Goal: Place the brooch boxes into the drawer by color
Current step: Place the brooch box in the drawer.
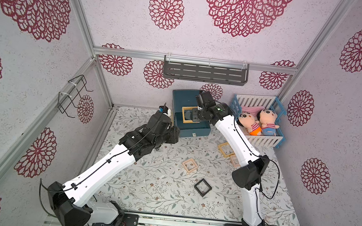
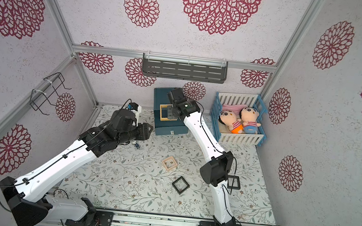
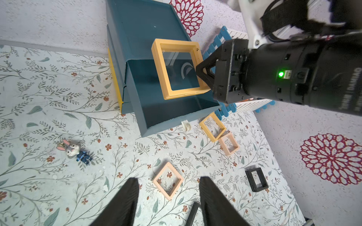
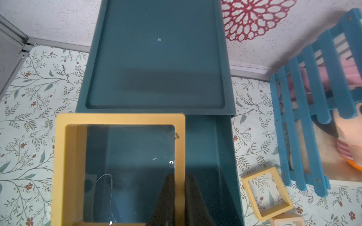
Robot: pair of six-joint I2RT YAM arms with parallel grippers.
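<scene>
Yellow brooch box (image 4: pixel 119 168): pinched on one frame rail by the right gripper (image 4: pixel 179 182), a finger clamped on either side of that rail. Held roughly level above the pulled-out top drawer (image 3: pixel 166 109) of the teal chest (image 3: pixel 141 29), far rail about at the chest's front lip.

On the floral mat (image 3: pixel 49 88) before the chest's front, toward the crib (image 4: pixel 305 101): second yellow box (image 3: pixel 212 127), right against a pale pink box (image 3: pixel 229 143). Farther out from the chest's front: another pink box (image 3: pixel 168 181) and a black box (image 3: pixel 256 179).

Left gripper (image 3: pixel 168 178): just beside the drawer's front corner on the chest's side away from the crib, above the mat, jaws well apart, nothing between them. Rabbit figure (image 3: pixel 75 151) on the mat off that same side of the chest.
</scene>
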